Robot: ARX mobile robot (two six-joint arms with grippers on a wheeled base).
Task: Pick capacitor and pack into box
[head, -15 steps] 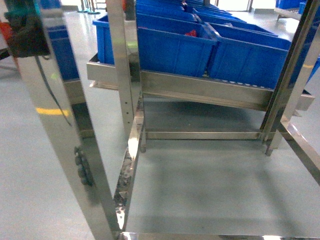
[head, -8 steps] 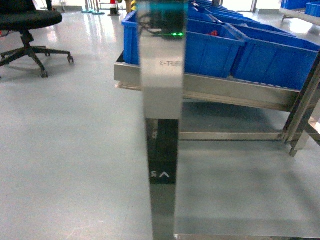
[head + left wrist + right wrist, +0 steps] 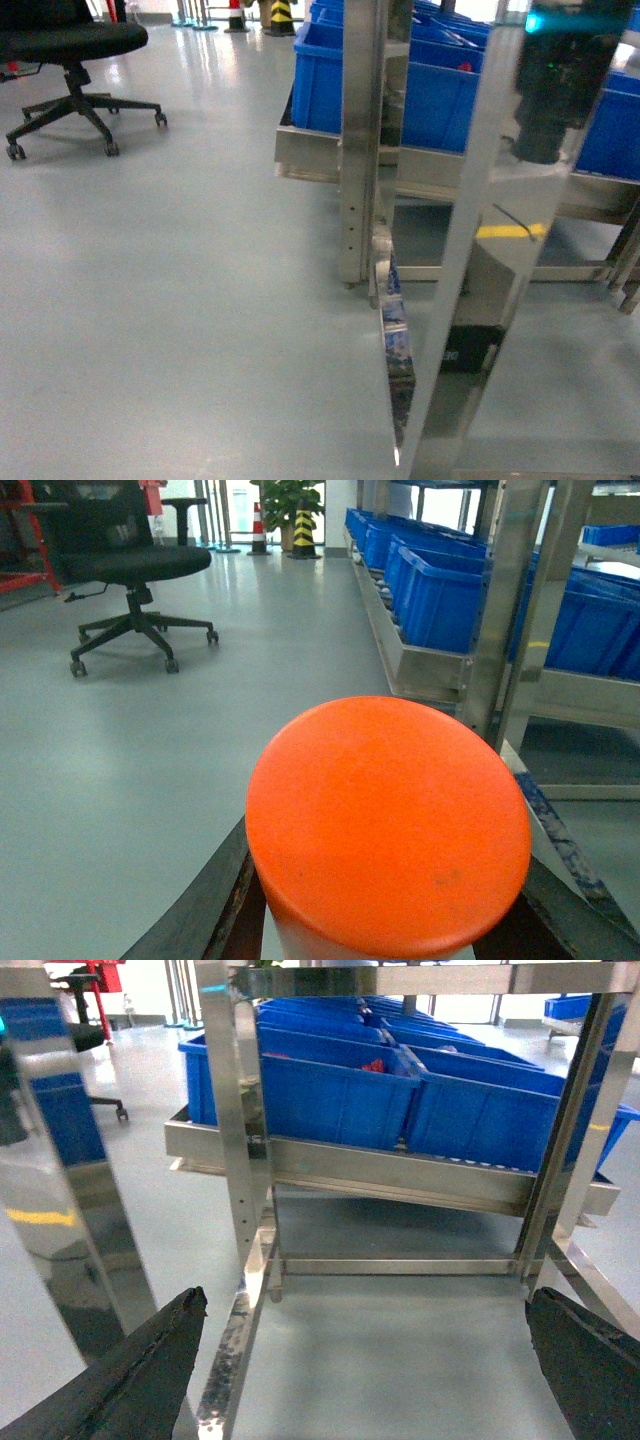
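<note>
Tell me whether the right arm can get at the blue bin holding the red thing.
Probably not yet. The right gripper, jaws wide open, hangs low, well short of the blue bin up on the steel rack; a steel frame stands in between.

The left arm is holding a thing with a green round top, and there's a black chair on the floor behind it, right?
Not quite: the round top is orange, not green. The left wrist view shows it filling the foreground between the jaws, with the black office chair on the grey floor behind it.
</note>
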